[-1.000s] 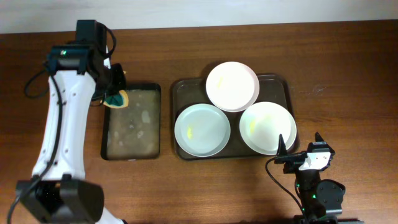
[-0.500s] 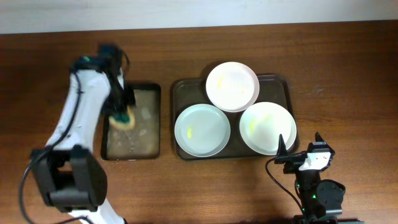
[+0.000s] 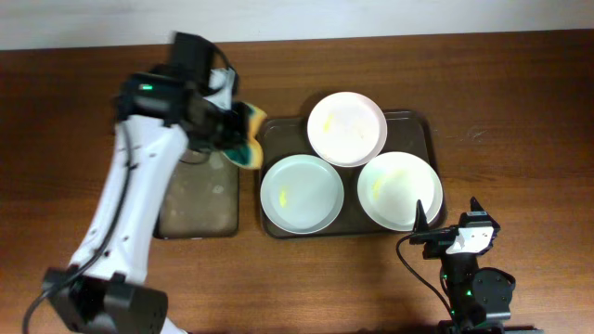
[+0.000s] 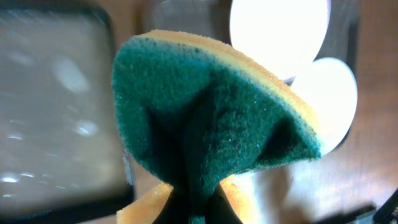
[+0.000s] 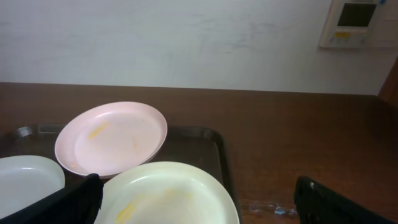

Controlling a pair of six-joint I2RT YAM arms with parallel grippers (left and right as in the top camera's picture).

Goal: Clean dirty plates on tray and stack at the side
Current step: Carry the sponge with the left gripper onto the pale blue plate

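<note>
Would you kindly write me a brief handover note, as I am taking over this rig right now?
Left gripper: shut on the sponge, at the left edge of the tray, beside the narrow tray.
Right gripper: open, empty, at the near edge of the table.
Plates: all three on the tray; back plate overlaps front-left plate and front-right plate; yellow smears on each.
Done: nothing visibly wiped, nothing stacked.
Left: wipe each plate, stack them at the side.
</note>
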